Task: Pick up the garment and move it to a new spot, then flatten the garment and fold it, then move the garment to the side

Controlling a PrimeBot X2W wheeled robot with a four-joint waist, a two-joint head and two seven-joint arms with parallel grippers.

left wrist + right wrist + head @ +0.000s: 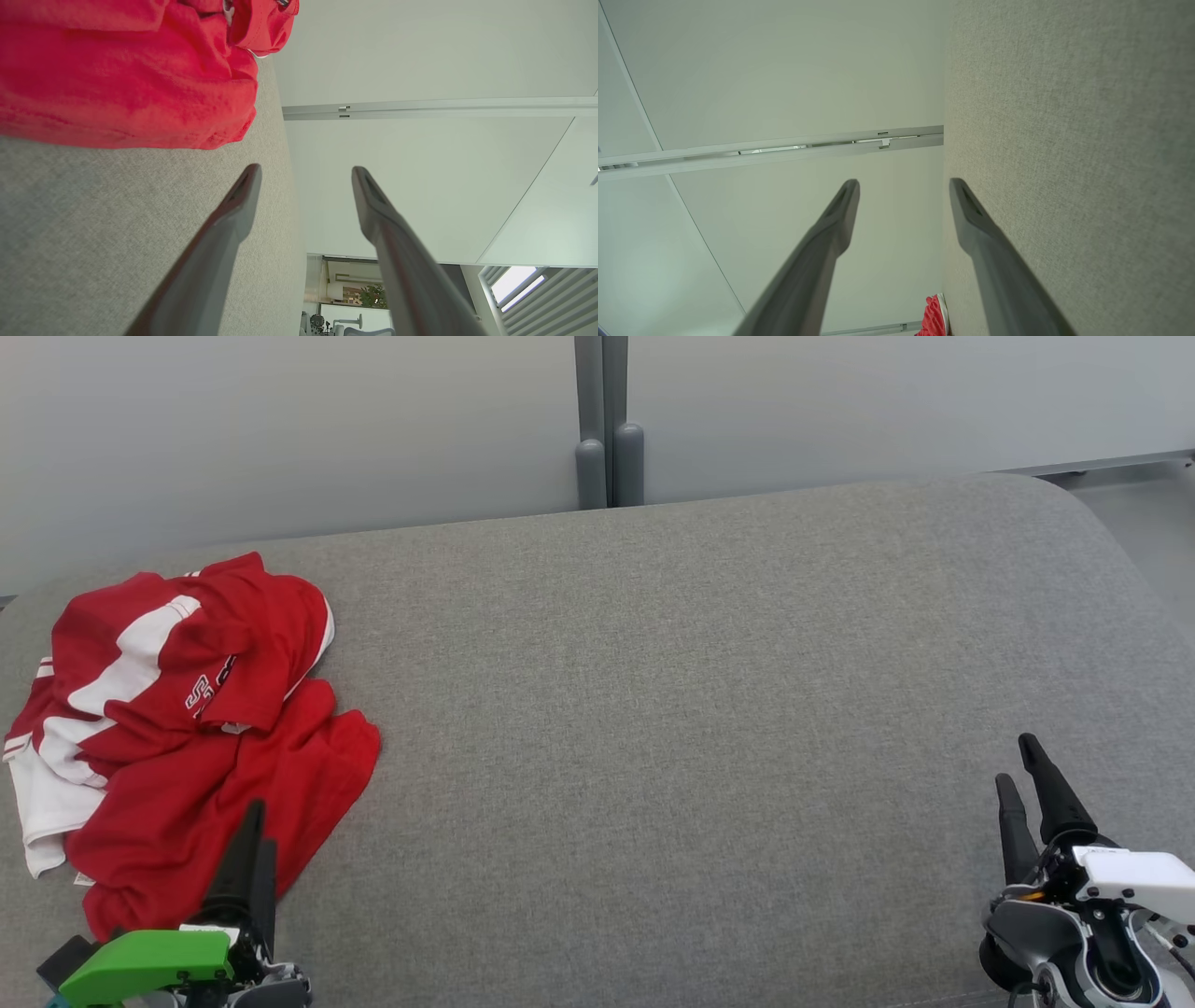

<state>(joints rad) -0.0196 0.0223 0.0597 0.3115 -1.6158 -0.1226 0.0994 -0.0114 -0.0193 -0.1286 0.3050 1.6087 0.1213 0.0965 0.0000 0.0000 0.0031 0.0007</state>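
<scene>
The garment [187, 709], red with white panels and dark lettering, lies crumpled at the left end of the grey fabric surface [700, 709]. My left gripper [257, 821], on its green housing, stands open at the lower left with its fingers over the garment's near edge. In the left wrist view the left gripper [304, 171] holds nothing, and the red cloth [126, 79] lies just beyond its fingertips. My right gripper [1016, 762] stands open at the lower right, far from the garment. In the right wrist view the right gripper [903, 183] is empty, and the garment [934, 317] is a small red patch far off.
A grey double post [609, 457] rises behind the surface's far edge, against a pale wall. The surface rounds off at its back right corner, with floor [1139, 532] beyond. Bare grey fabric stretches between the garment and the right gripper.
</scene>
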